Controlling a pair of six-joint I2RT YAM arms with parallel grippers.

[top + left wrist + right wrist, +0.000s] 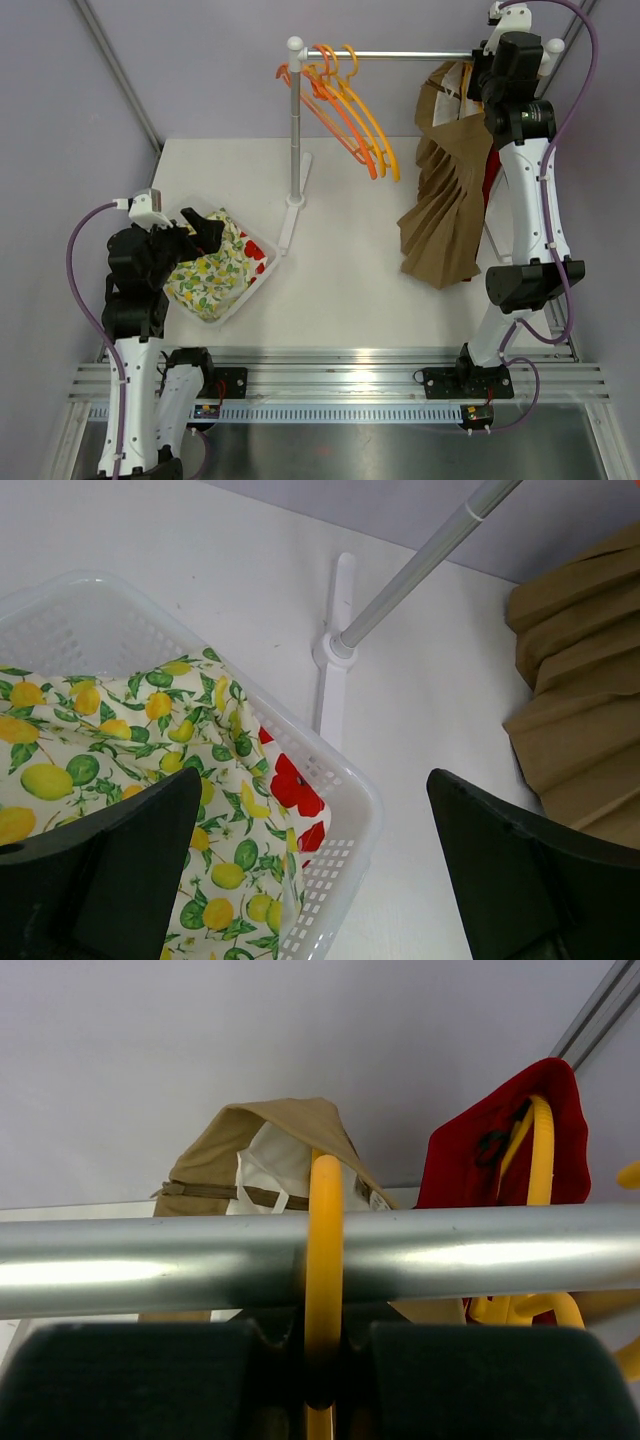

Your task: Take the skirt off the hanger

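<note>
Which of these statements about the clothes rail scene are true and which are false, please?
1. The right hand is shut on a yellow hanger hook at the rail. True.
2. The left hand grips the basket. False: it hovers open above it.
3. The brown skirt lies in the basket. False: it hangs from the rail's right end.
4. Empty orange hangers hang on the rail. True.

Left gripper (312,780) hangs wide open over the white perforated plastic basket (365,805), lemon-print cloth (120,740) and red-flowered fabric (288,778) inside; silver metal rack pole (420,565) beyond, tan pleated skirt (575,680) at right
</note>
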